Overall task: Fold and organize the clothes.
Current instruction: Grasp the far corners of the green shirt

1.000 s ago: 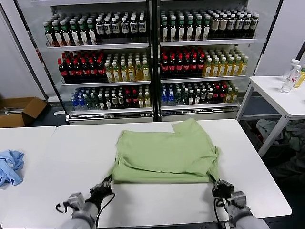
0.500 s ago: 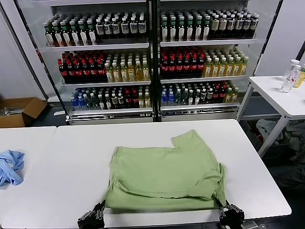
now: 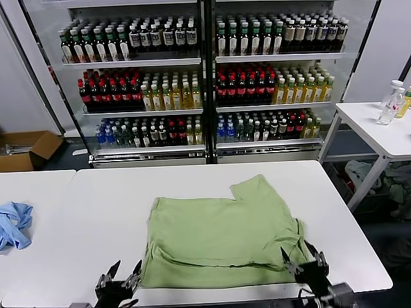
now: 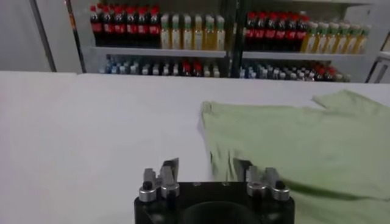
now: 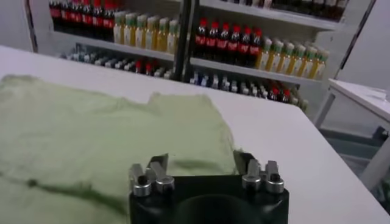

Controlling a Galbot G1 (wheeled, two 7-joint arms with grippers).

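Light green shirt [image 3: 221, 240] folded flat w/ rumpled near edge (back up); both grippers [image 3: 119, 282] [image 3: 306, 264] spread wide, empty.

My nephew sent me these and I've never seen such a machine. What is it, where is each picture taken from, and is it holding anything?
It is a two-armed robot folding laundry. The wide picture comes from a camera on its head, looking down at a white table. The other two come from cameras on its wrists, so each shows its own black gripper up close. On the table lies a light green shirt, partly folded. A crumpled blue cloth sits on a neighbouring table to the robot's left. Behind stand coolers full of bottles. The left gripper and right gripper sit at the shirt's near corners, jaws open, holding nothing.
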